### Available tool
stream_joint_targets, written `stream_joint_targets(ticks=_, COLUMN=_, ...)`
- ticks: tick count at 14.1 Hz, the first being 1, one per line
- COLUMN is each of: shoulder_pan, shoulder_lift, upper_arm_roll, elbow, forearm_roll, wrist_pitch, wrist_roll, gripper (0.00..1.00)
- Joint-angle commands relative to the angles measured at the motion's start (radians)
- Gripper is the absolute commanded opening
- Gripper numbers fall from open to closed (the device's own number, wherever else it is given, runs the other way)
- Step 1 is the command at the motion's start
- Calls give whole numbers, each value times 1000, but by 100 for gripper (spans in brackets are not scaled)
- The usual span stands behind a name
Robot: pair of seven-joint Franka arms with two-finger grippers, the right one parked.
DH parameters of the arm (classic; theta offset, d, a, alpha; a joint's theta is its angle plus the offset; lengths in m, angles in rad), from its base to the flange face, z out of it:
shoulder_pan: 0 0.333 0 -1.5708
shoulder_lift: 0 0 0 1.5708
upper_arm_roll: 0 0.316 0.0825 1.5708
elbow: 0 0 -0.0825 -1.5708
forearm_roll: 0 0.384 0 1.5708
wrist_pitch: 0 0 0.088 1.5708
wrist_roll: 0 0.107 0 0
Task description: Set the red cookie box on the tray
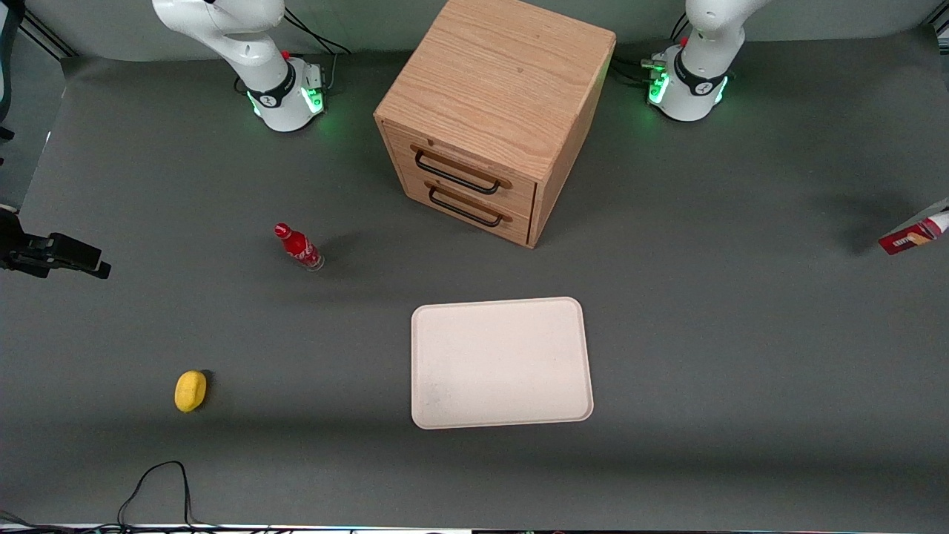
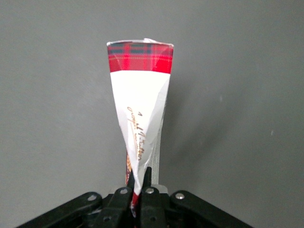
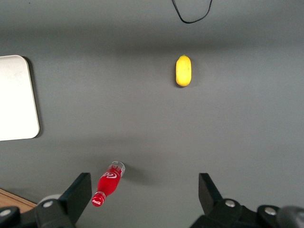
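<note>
The red cookie box (image 1: 912,236) shows only partly at the working arm's end of the table, tilted and lifted above the grey mat, with its shadow beside it. In the left wrist view the box (image 2: 140,95) is thin, whitish with gold script and a red tartan end, and twisted. My left gripper (image 2: 139,175) is shut on the box's near edge; the gripper itself is out of the front view. The cream-white tray (image 1: 501,362) lies flat nearer the front camera than the cabinet, well away from the box toward the middle of the table; it also shows in the right wrist view (image 3: 16,97).
A wooden two-drawer cabinet (image 1: 495,111) stands at the back middle. A small red bottle (image 1: 299,247) stands toward the parked arm's end. A yellow lemon-like object (image 1: 190,391) lies nearer the front camera. A black cable (image 1: 159,482) loops at the front edge.
</note>
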State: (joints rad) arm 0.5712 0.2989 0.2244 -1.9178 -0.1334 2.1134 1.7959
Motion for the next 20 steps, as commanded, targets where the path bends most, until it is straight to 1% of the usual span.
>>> stream_joint_targets(ticks=1, shoulder_pan=-48, shoulder_lift=-36, upper_arm_roll=-31, elbow=87, forearm_roll=3, wrist_pitch=-119, wrist_roll=-203, gripper=0)
stream_joint_targets(ticks=6, shoulder_pan=-125, shoulder_lift=-52, upper_arm_roll=-123, elbow=268, forearm_roll=12, wrist_pitch=-315, wrist_roll=-611, gripper=0)
stream_joint_targets(ticks=10, shoulder_pan=-238, shoulder_lift=-84, upper_arm_roll=-180, elbow=356, forearm_roll=12, wrist_pitch=-424, wrist_roll=-991, gripper=0)
stream_joint_targets(ticks=13, shoulder_pan=-270, shoulder_lift=-86, upper_arm_roll=-293, elbow=414, forearm_roll=14, wrist_pitch=-461, wrist_roll=-1278, gripper=0)
stream_joint_targets(ticks=18, shoulder_pan=-372, shoulder_lift=-49, upper_arm_roll=-446, elbow=479, forearm_roll=14, wrist_pitch=-443, wrist_roll=-1803, gripper=0)
stream_joint_targets(ticks=20, shoulder_pan=-427, shoulder_lift=-5, upper_arm_roll=-502, elbow=525, forearm_roll=56, wrist_pitch=-437, wrist_roll=-1961, gripper=0)
